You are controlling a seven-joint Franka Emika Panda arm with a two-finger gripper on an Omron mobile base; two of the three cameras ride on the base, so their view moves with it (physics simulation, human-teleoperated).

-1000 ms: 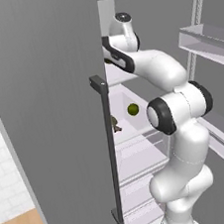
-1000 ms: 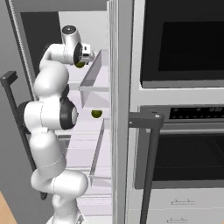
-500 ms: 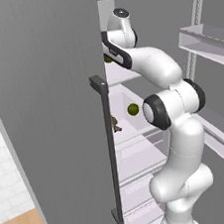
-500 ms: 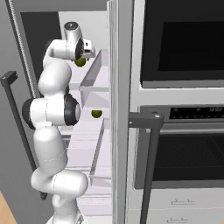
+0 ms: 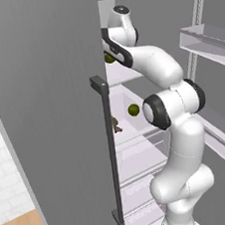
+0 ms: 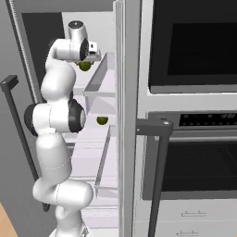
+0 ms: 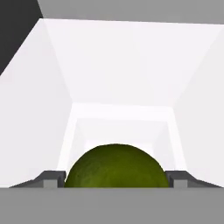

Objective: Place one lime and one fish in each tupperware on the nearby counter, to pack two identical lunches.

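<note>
I am reaching into the open fridge at its upper shelf. One lime (image 7: 113, 166), round and dark yellow-green, sits right between my fingertips (image 7: 53, 179), which flank it closely on both sides. My gripper (image 7: 114, 180) is open around it, and I cannot tell if the tips touch it. The same lime (image 5: 109, 58) (image 6: 84, 66) peeks out beside my hand in both base views. A second lime (image 5: 133, 110) (image 6: 102, 120) lies on a lower shelf. A small grey-brown fish (image 5: 115, 125) shows at the door's edge on that shelf. The tupperware and counter are out of view.
The grey fridge door (image 5: 50, 117) with its dark vertical handle (image 5: 109, 150) stands open to my left. Door shelves (image 5: 210, 41) jut out on the right. A wall oven (image 6: 194, 46) with a bar handle (image 6: 157, 127) stands right of the fridge. The white shelf walls (image 7: 43, 109) box in my hand.
My hand has edged a little further into the upper shelf onto the lime, and the fingers have come in slightly around it. The lower lime and the fish have not moved.
</note>
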